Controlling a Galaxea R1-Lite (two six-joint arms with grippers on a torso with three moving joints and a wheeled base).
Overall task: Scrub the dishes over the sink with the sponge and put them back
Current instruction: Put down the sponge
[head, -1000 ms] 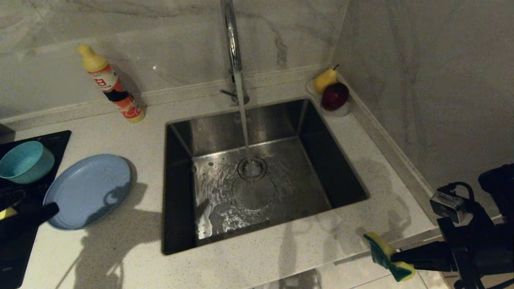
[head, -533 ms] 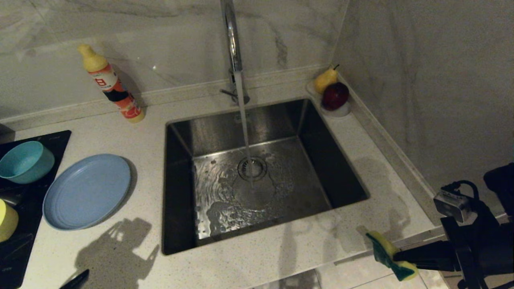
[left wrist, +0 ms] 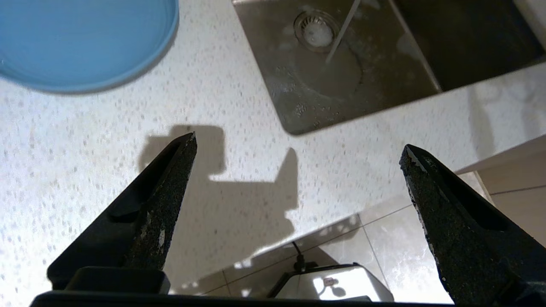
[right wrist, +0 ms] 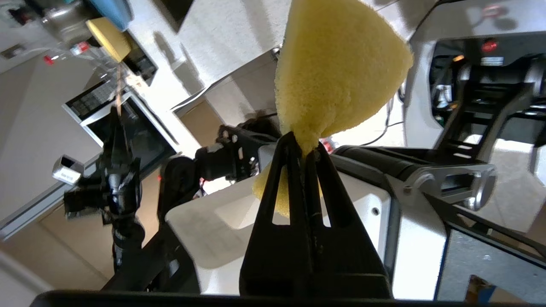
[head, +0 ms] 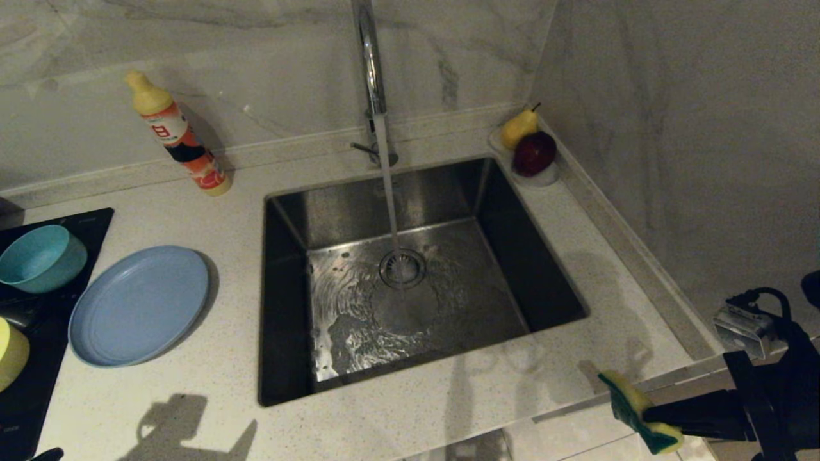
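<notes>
Water runs from the chrome faucet (head: 370, 70) into the steel sink (head: 410, 282) in the head view. On the speckled counter (head: 211, 384) lies the flat periwinkle plate (head: 139, 305); the teal bowl (head: 40, 257) and the yellow bowl (head: 11, 353) stand on a black mat (head: 25, 390). The right gripper (head: 647, 416) pinches the sponge (head: 637, 410) beyond the counter's front edge.

Left wrist view: the left gripper (left wrist: 298, 157) hangs above the counter, its rough black fingers (left wrist: 170, 187) spread wide and holding nothing.

Right wrist view: closed fingers (right wrist: 300, 179) squeeze the porous yellow sponge (right wrist: 337, 68).
</notes>
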